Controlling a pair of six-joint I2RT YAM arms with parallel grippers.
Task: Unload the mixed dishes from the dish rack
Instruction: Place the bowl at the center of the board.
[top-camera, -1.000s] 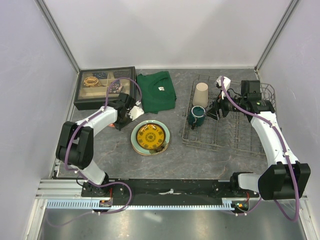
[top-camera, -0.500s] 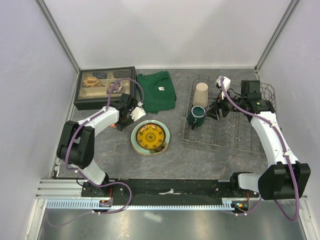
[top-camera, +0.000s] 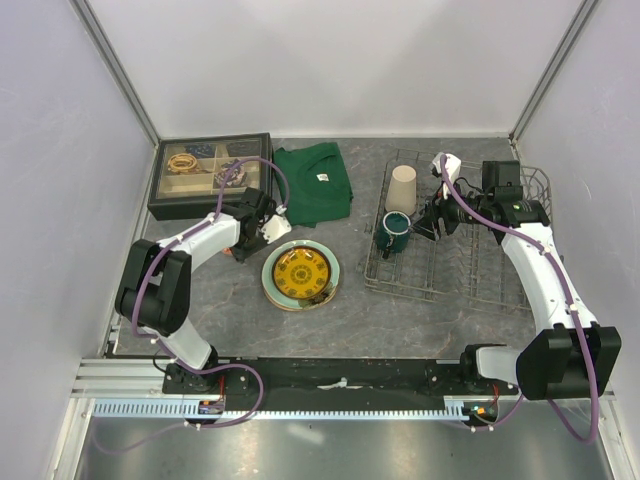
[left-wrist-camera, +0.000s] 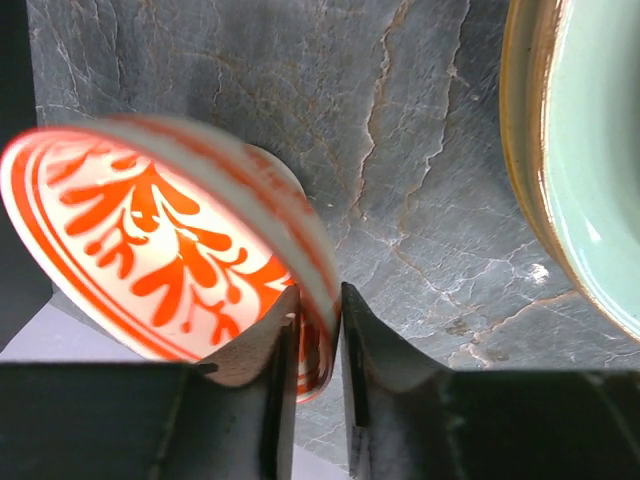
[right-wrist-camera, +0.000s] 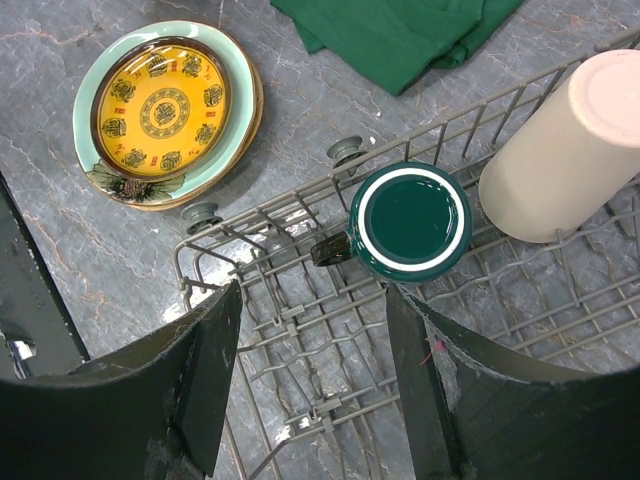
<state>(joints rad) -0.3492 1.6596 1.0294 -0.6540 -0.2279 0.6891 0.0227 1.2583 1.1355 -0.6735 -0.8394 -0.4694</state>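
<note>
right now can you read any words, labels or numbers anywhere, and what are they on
No text here can be read.
Green cloth: a small white tag, too small to read.
Yellow plate: only ornamental medallions, no letters.
Bowl: an orange leaf pattern, no words.
Mug and tumbler: plain.

No readable text, brand or number anywhere; small white tag on folded green cloth illegible.

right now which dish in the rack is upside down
The beige tumbler: its closed base faces up, and the dark green mug beside it is upside down too.
</note>
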